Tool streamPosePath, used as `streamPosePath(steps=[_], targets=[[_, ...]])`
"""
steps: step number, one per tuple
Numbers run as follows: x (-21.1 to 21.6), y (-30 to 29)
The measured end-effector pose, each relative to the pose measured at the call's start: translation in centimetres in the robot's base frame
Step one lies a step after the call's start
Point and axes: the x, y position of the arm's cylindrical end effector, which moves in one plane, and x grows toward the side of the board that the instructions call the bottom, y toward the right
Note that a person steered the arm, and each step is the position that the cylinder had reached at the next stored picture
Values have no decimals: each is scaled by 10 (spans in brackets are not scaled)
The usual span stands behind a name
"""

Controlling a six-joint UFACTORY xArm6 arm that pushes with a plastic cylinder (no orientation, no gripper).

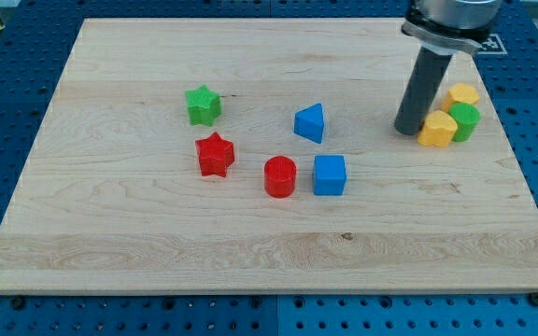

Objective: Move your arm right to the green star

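The green star (203, 105) lies on the wooden board (138, 224), left of centre and toward the view's top. My tip (407, 130) stands at the view's right, far to the right of the green star. It is just left of a yellow block (437, 129), touching or nearly touching it. A red star (215, 154) lies just below the green star.
A green block (464, 121) and a second yellow block (461, 94) sit beside the first yellow one near the board's right edge. A blue triangular block (310, 122), a blue cube (329, 175) and a red cylinder (279, 176) lie near the middle.
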Motion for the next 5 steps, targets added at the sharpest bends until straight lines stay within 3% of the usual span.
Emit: streamPosePath(steps=[2, 3, 5], targets=[[-6, 6], [-62, -27], [-103, -189]])
